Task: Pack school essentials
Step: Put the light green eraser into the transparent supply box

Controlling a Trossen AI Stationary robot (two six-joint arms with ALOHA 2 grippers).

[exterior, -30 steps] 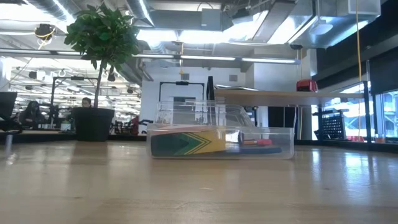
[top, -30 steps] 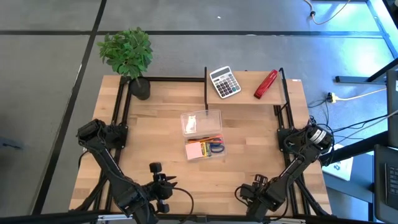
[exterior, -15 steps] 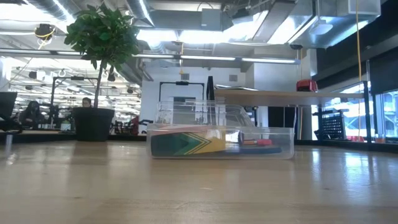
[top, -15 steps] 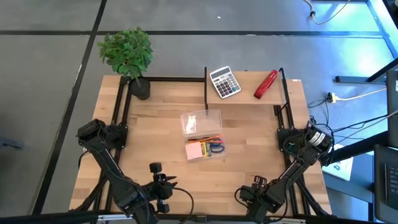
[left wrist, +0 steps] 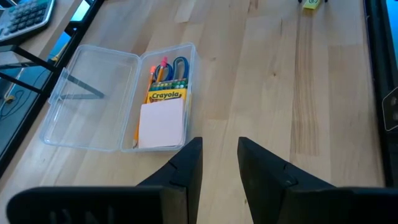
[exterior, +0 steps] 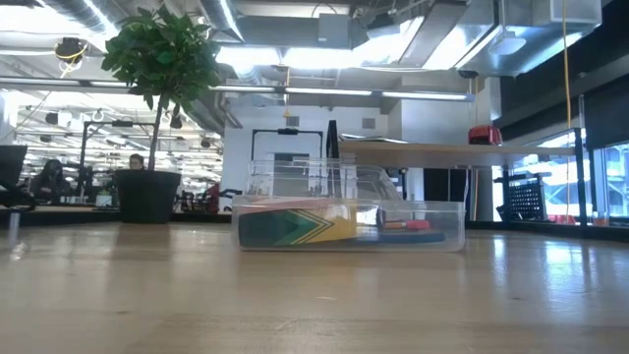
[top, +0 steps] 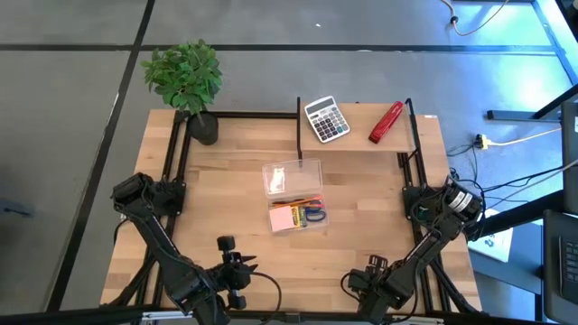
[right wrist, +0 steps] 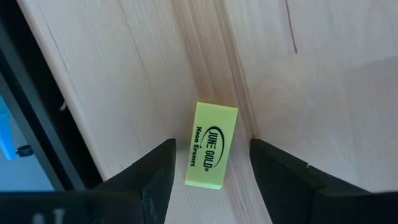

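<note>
Hovering over a yellow eraser (right wrist: 211,145) near the table's (top: 361,208) front edge, right of the middle, the right gripper (right wrist: 211,171) stands wide, one finger on each side of it.

The eraser lies flat on the wood, printed side up (near the dark frame rail). The left gripper (left wrist: 219,163), fingers narrowly parted and holding nothing, waits at the near left, facing the clear open case (left wrist: 118,93) at mid-table; in it lie the pink note pad (left wrist: 161,124), crayon box (left wrist: 165,96), blue-handled scissors (left wrist: 179,66) and orange pencils (left wrist: 153,78).
</note>
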